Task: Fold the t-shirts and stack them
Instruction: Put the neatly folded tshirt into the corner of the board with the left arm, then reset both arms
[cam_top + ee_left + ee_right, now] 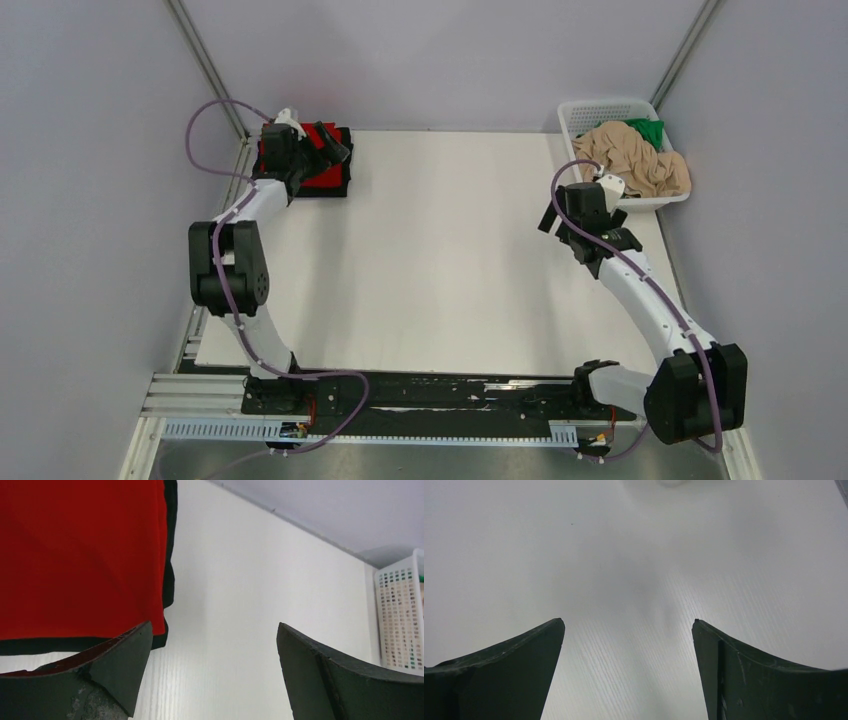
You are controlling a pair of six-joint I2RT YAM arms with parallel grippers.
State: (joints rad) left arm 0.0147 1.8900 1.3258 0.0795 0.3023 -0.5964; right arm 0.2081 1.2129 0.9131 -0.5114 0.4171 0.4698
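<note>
Trouble could start at the far-left corner of the worktop (440, 260), where the left gripper (212, 640) hangs wide open and empty over the stack. 1 finger overlaps the edge of the red shirt (80, 555), so a careless drag away might snag the cloth, loosening its fold or sliding it off the black shirt (170, 530) beneath. The red one looks flat, smooth and square, with black peeping out along 2 sides. The right gripper (629, 630) is spread wide with nothing in it, above bare worktop. The beige shirt (635, 160) and green shirt (645, 130) lie crumpled together in the basket (590, 105) at the far right, so 1 grab may lift both.
</note>
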